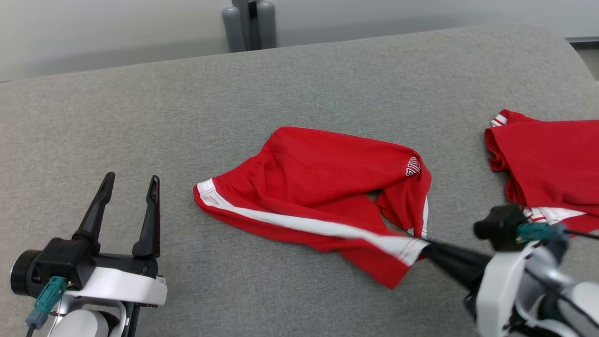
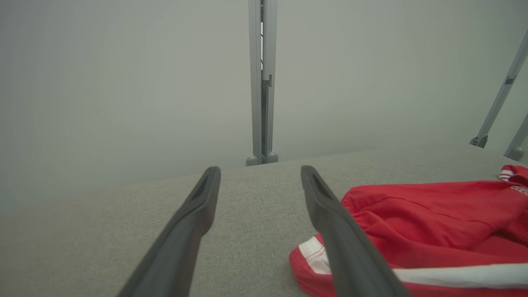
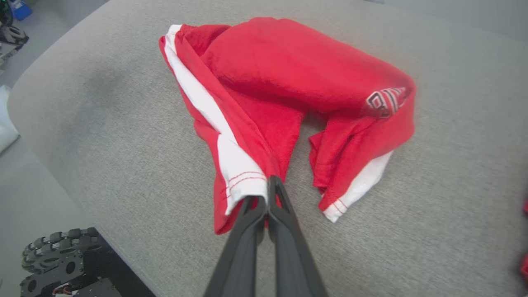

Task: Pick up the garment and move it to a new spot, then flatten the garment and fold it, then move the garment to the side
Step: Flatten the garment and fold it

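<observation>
The garment (image 1: 318, 187) is a pair of red shorts with white side stripes, lying rumpled in the middle of the grey cushion; it also shows in the left wrist view (image 2: 429, 222) and the right wrist view (image 3: 288, 82). My right gripper (image 1: 427, 248) is shut on the white-striped hem of one leg at the garment's near right corner, with its fingertips pinching the cloth (image 3: 268, 194). My left gripper (image 1: 131, 185) stands open to the left of the garment, a short way from its waistband, and holds nothing; its fingers (image 2: 198, 206) point over bare cushion.
A second red garment (image 1: 547, 164) lies at the right edge of the grey cushion (image 1: 140, 117). A grey post (image 1: 250, 23) stands behind the cushion's far edge. The robot's wheeled base (image 3: 62, 255) shows below the cushion's near edge.
</observation>
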You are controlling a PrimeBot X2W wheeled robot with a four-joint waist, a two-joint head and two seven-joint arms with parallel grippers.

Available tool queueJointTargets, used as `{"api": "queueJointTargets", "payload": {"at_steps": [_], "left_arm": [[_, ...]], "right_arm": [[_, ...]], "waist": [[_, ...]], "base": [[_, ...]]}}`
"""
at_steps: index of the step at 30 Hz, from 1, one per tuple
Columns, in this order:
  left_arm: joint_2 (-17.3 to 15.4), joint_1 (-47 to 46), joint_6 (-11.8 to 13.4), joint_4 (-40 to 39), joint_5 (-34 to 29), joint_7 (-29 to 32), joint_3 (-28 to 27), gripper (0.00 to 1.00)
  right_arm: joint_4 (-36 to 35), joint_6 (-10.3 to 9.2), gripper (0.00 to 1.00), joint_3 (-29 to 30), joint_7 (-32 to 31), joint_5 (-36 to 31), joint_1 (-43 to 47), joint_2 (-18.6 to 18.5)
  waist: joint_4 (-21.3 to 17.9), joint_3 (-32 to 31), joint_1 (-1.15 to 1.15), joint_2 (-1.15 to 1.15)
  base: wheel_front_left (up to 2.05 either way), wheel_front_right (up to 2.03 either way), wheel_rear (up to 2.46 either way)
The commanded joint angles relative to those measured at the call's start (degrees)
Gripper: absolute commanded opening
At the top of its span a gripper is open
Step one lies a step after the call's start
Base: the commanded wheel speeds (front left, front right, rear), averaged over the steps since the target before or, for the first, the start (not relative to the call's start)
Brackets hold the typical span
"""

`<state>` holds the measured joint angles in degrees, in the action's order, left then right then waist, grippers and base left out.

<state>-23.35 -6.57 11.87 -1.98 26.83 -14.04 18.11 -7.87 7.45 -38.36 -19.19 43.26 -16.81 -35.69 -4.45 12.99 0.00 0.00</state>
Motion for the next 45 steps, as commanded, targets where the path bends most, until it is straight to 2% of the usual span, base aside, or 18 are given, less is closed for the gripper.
{"api": "queueJointTargets", "payload": {"at_steps": [1, 6, 8, 12, 13, 14, 15, 19, 23, 26, 27, 29, 33, 37, 40, 45], "left_arm": [[-0.72, -1.04, 0.34, -0.36, -0.03, 0.19, -0.39, 1.00], [-0.77, -1.48, 0.19, -0.68, 0.01, 0.80, 0.03, 1.00], [-0.65, -2.08, -0.03, -0.77, -0.02, 1.00, 0.35, 1.00], [-0.43, -2.79, -0.34, -0.63, -0.03, 1.11, 0.83, 1.00], [-0.35, -2.87, -0.35, -0.51, 0.08, 1.09, 0.86, 1.00], [-0.36, -2.98, -0.34, -0.43, 0.15, 1.06, 0.89, 1.00], [-0.33, -3.06, -0.27, -0.42, 0.21, 1.01, 0.87, 1.00], [-0.25, -2.80, -0.01, -0.18, 0.35, 0.83, 0.88, 1.00], [-0.62, -2.17, 0.62, -0.24, 0.30, 1.11, 0.61, 1.00], [-1.20, -1.54, 1.64, -0.76, -0.10, 1.42, 0.00, 1.00], [-1.20, -1.54, 1.64, -0.76, -0.10, 1.42, 0.00, 1.00], [-1.56, -1.17, 2.38, -1.21, -0.30, 1.39, -0.47, 1.00], [-1.85, -0.68, 3.76, -2.26, -0.72, 1.23, -1.18, 1.00], [-1.94, 0.19, 5.24, -3.68, -1.13, 2.06, -1.45, 1.00], [-1.98, 0.40, 6.17, -5.04, -1.32, 2.91, -1.23, 1.00], [-1.99, 2.09, 7.42, -6.47, -2.10, 3.84, -0.33, 1.00]], "right_arm": [[-0.58, 0.03, 0.00, 1.64, -0.61, -1.13, 0.17, -1.35], [-0.50, 0.02, 0.00, 2.73, -1.03, -4.35, 0.08, -3.83], [0.72, 0.07, 0.00, 1.62, 0.07, -2.72, 1.23, -1.97], [4.85, 0.04, 0.00, -0.64, 2.65, -3.45, 2.49, -1.16], [6.27, 0.04, 0.38, -0.61, 3.55, -3.41, 3.33, -0.40], [7.82, 0.03, 0.93, -0.15, 4.33, -3.02, 4.39, 0.57], [8.80, 0.04, 1.00, 0.46, 5.42, -2.65, 5.28, 1.72], [11.41, 0.03, 1.00, 3.59, 8.49, -0.81, 9.80, 5.21], [11.48, 0.04, 1.00, 7.36, 8.15, -1.38, 14.62, 5.94], [9.32, 0.04, 1.00, 13.40, 7.94, -3.29, 18.55, 6.18], [9.32, 0.04, 1.00, 13.40, 7.94, -3.29, 18.55, 6.18], [7.54, 0.04, 1.00, 18.38, 9.97, -4.17, 19.90, 7.58], [3.01, 0.10, 1.00, 30.13, 18.05, -7.56, 20.43, 14.65], [-2.02, 0.09, 1.00, 36.06, 23.52, -12.10, 18.47, 21.88], [-3.71, 0.09, 1.00, 37.46, 25.25, -17.04, 17.00, 25.83], [-2.90, 0.09, 1.00, 36.05, 24.61, -25.26, 16.20, 28.95]], "waist": [[-0.77, 0.38, 0.00, 0.00], [-1.06, 0.76, 0.00, 0.00], [-0.82, 1.08, 0.00, 0.00], [-0.14, 1.61, 0.00, 0.00], [-0.04, 1.67, 0.00, 0.00], [0.08, 1.70, 0.00, 0.00], [0.20, 1.73, 0.00, 0.00], [0.46, 1.47, 0.00, 0.00], [0.03, 0.94, 0.00, 0.00], [-0.74, 0.35, 0.00, 0.00], [-0.74, 0.35, 0.00, 0.00], [-1.07, 0.05, 0.00, 0.00], [-1.48, -0.88, 0.00, 0.00], [-1.42, -2.05, 0.00, 0.00], [-1.00, -2.96, 0.00, 0.00], [-0.04, -4.52, 0.00, 0.00]], "base": [[0.00, 0.00, 0.00], [0.00, 0.00, 0.00], [0.00, 0.00, 0.00], [0.00, 0.00, 0.00], [0.00, 0.00, 0.00], [0.00, 0.00, 0.00], [0.00, 0.00, 0.00], [0.00, 0.00, 0.00], [0.00, 0.00, 0.00], [0.00, 0.00, 0.00], [0.00, 0.00, 0.00], [0.00, 0.00, 0.00], [0.00, 0.00, 0.00], [0.00, 0.00, 0.00], [0.00, 0.00, 0.00], [0.00, 0.00, 0.00]]}}
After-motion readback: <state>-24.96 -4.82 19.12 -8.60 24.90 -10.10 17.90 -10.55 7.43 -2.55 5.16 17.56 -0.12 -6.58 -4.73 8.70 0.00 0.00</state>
